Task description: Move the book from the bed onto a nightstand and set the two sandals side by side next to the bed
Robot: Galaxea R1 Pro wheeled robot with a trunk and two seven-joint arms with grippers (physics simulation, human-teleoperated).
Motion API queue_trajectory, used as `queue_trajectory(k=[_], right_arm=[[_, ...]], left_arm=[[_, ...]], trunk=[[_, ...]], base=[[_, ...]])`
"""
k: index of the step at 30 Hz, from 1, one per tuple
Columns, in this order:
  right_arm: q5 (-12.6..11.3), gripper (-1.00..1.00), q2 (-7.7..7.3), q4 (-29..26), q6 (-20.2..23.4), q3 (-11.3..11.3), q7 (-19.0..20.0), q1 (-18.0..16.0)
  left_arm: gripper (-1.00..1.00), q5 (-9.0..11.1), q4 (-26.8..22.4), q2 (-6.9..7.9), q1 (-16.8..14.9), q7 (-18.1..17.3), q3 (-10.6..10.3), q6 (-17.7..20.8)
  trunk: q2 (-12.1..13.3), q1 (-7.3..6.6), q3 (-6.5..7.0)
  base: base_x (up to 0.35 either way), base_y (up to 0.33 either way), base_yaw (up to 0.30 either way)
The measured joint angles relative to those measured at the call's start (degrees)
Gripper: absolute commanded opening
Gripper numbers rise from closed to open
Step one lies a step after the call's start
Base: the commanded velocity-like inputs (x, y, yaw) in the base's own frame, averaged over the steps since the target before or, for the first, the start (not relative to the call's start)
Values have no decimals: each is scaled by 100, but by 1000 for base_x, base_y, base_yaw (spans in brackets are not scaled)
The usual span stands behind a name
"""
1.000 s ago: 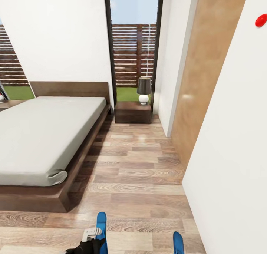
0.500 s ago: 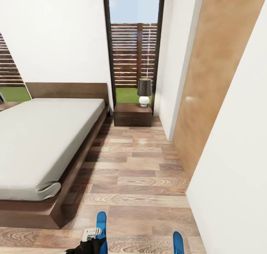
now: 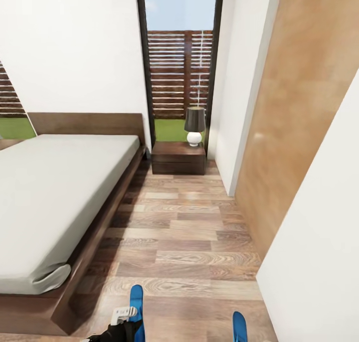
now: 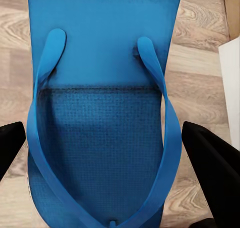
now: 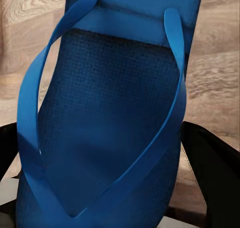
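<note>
You've got a bright blue sandal (image 4: 102, 128) gripped in your left claw (image 4: 107, 143), black fingers (image 4: 215, 163) tight against both sides of its textured sole, thin thong straps meeting at the toe. Right claw (image 5: 107, 153) grips the other sandal (image 5: 112, 113) the same way. From the head view both sandals hang over the plank floor (image 3: 189, 242), off the foot corner of the bed (image 3: 55, 197). Nightstand (image 3: 178, 158) stands by the headboard, lamp (image 3: 194, 126) on top.

Open floor (image 3: 184, 232) lane between bed (image 3: 60, 197) and wall (image 3: 319, 242); nightstand (image 3: 178, 158) at end.
</note>
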Motion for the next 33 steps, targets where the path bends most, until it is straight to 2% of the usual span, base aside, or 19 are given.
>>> queue_trajectory(k=[19,33], right_arm=[[0,-100,0,0,0,0,0,0],[0,-100,0,0,1,0,-6,0]], left_arm=[[-100,6,0,9,0,0,6,0],[-100,8,0,9,0,0,9,0]], trunk=[[0,0,0],[0,0,0]], base=[[322,-90,0],[322,-8,0]])
